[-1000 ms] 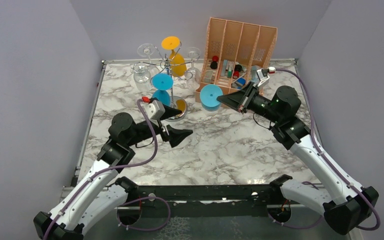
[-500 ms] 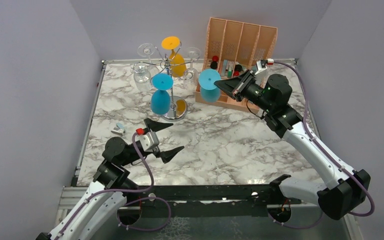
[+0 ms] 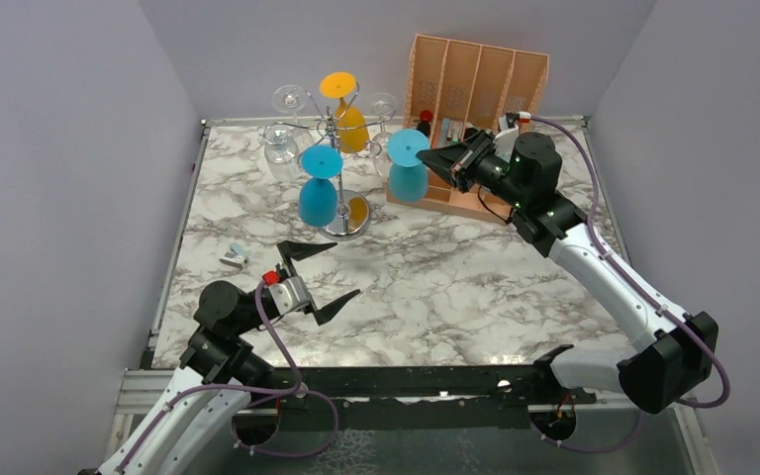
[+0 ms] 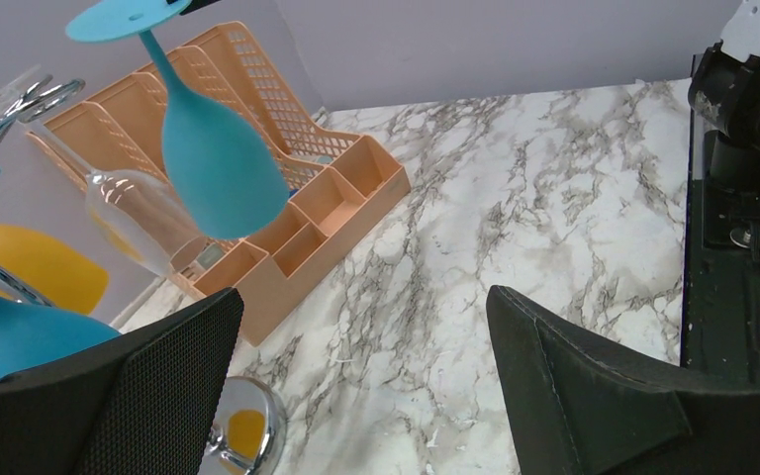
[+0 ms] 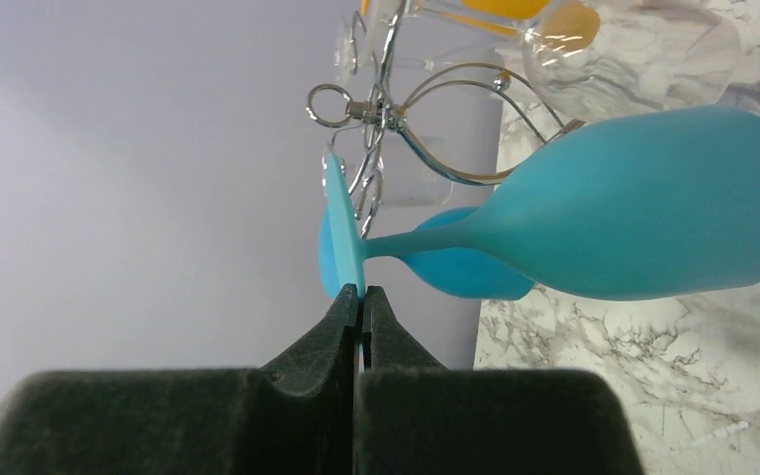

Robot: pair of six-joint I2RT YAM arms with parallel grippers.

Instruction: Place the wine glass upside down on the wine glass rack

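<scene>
A blue wine glass (image 3: 408,170) hangs upside down, foot up, just right of the wine glass rack (image 3: 334,168). My right gripper (image 3: 429,156) is shut on the rim of its foot; the right wrist view shows the jaws (image 5: 361,293) pinching that thin blue disc, with the bowl (image 5: 653,218) stretching to the right, away from the rack's scroll arms (image 5: 396,129). The silver rack carries another blue glass (image 3: 318,196), an orange glass (image 3: 350,125) and clear glasses. My left gripper (image 3: 344,267) stands open near the table's front, holding nothing. In its wrist view (image 4: 361,297) the held glass (image 4: 220,168) is up on the left.
An orange slotted organiser (image 3: 475,99) with small items stands at the back right, right behind the held glass. A small pale object (image 3: 235,255) lies on the marble near the left edge. The rack's shiny disc base (image 4: 247,426) sits just ahead of my left fingers.
My right gripper has kept the blue glass in the air and carried it towards the back and slightly left. The left arm has drawn back towards the near edge, still open.
</scene>
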